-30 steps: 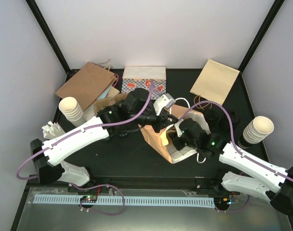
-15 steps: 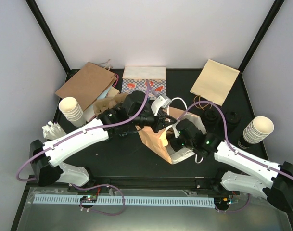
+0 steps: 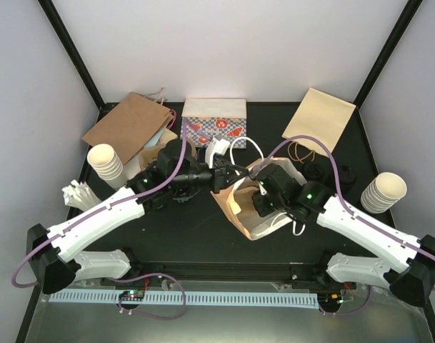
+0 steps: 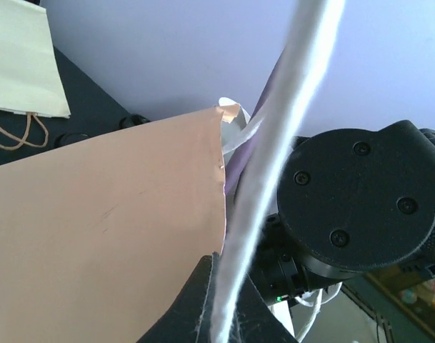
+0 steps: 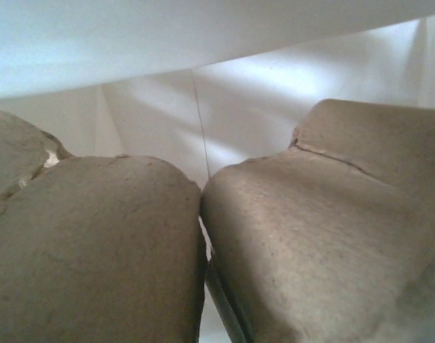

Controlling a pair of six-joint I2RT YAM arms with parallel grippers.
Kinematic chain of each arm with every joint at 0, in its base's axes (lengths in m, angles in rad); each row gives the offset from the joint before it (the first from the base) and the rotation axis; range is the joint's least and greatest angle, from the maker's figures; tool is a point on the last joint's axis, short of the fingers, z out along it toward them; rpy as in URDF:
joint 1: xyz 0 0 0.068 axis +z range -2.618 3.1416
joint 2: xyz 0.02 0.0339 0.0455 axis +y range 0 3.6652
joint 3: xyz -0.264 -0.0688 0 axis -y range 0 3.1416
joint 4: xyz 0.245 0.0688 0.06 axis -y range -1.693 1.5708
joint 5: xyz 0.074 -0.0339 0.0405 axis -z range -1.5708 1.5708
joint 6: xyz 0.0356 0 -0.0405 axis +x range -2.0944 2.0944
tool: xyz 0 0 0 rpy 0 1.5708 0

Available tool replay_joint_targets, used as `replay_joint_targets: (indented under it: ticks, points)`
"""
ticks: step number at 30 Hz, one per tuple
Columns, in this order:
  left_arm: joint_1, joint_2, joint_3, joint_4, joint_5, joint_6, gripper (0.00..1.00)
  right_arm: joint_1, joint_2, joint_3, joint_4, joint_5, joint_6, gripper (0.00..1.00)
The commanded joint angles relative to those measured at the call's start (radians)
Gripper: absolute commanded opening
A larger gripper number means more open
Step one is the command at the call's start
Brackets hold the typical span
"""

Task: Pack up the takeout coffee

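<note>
Two small black cups of takeout coffee stand on the table right of the brown paper bag, outside it. My left gripper is shut on the bag's white cord handle and holds the bag's mouth up. My right gripper reaches into the bag's mouth. In the right wrist view the humps of the cardboard tray fill the frame against the bag's white inner wall. They hide the jaws.
Brown paper bags lie at the back left and a flat tan bag at the back right. A patterned box sits at the back middle. Stacks of white paper cups stand at left and right. Napkins lie by the left stack.
My left gripper has pulled the handle back and to the left, and the bag has stood up more. My right gripper has stayed in the bag's mouth.
</note>
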Motion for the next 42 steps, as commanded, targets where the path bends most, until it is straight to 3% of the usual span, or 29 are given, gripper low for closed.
replay_joint_targets:
  ticks: [1,11,28,42]
  points:
    - [0.035,-0.015,-0.026,0.116,0.052,-0.077,0.02,0.002,0.063,0.057,-0.171,0.045,0.037,0.2]
    - [0.072,0.018,-0.073,0.043,0.066,-0.117,0.02,0.002,0.144,0.103,-0.236,0.036,-0.01,0.22]
    - [0.145,0.042,-0.029,-0.195,0.023,0.053,0.02,0.031,0.306,0.037,-0.001,-0.015,-0.134,0.22]
    - [0.156,0.032,0.027,-0.309,-0.03,0.128,0.04,0.041,0.392,0.026,0.024,0.035,-0.154,0.23]
